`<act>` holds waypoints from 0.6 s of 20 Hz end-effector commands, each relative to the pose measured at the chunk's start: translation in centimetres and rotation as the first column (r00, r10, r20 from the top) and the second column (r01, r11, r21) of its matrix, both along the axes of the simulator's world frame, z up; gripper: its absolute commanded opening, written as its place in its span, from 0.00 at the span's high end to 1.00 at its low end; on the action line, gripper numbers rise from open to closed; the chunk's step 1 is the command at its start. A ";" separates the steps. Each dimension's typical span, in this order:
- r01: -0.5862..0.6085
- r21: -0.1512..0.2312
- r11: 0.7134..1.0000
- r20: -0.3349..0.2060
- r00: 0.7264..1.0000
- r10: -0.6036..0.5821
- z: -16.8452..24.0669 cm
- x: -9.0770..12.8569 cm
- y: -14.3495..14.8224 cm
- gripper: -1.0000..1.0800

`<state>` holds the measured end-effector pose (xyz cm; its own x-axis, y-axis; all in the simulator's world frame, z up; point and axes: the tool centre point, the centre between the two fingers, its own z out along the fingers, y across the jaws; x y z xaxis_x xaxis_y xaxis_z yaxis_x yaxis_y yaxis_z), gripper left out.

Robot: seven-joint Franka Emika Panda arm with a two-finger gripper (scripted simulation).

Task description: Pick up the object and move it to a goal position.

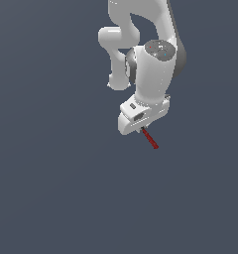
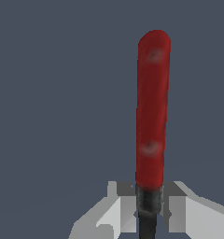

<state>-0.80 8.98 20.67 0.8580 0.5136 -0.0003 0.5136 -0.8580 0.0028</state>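
The white pincer grips a small red-handled tool by its dark end, fingers closed on either side, the handle jutting out beyond the fingertips. The pickup looks done (no goal marker is visible); what remains, seemingly, is a steady carry without loosening the hold.
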 end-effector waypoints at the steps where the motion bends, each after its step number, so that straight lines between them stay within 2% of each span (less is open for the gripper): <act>1: 0.000 0.000 1.000 0.000 1.000 0.000 2.7 -0.8 1.4 1.00; 12: 0.000 0.001 1.000 -0.001 1.000 0.000 12.5 -3.2 6.7 1.00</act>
<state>-3.67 15.14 32.12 0.8574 0.5147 0.0006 0.5147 -0.8574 0.0020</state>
